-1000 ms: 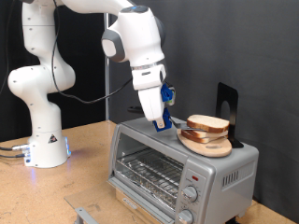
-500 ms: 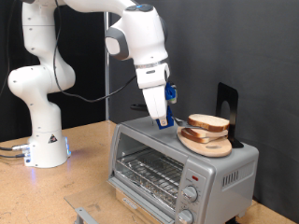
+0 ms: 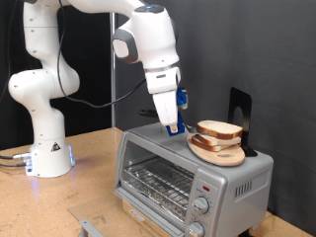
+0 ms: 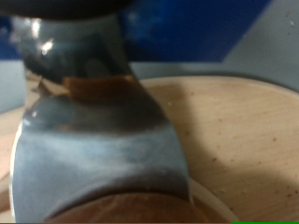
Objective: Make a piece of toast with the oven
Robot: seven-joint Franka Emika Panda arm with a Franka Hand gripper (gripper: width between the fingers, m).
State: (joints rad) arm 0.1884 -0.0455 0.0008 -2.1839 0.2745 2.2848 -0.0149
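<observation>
Two slices of toast [image 3: 219,129] lie flat on a round light-wood board [image 3: 221,152] on top of the silver toaster oven [image 3: 158,158]. The oven door is open, and the wire rack shows inside. My gripper [image 3: 172,127] hangs point-down over the oven roof, just to the exterior view's left of the toast and board, with a metal spatula between its fingers. The wrist view is blurred: the shiny metal spatula [image 4: 103,140] fills the middle, with the pale wood board [image 4: 238,140] behind it.
A black upright stand [image 3: 239,111] is behind the board at the oven's back edge. The oven knobs [image 3: 200,205] are on its right panel. The arm's base [image 3: 46,156] stands on the wooden table at the exterior view's left. A grey metal piece [image 3: 89,227] lies at the bottom.
My gripper has shifted a little towards the exterior view's right, closer to the toast and board. The toast, board and oven have not moved.
</observation>
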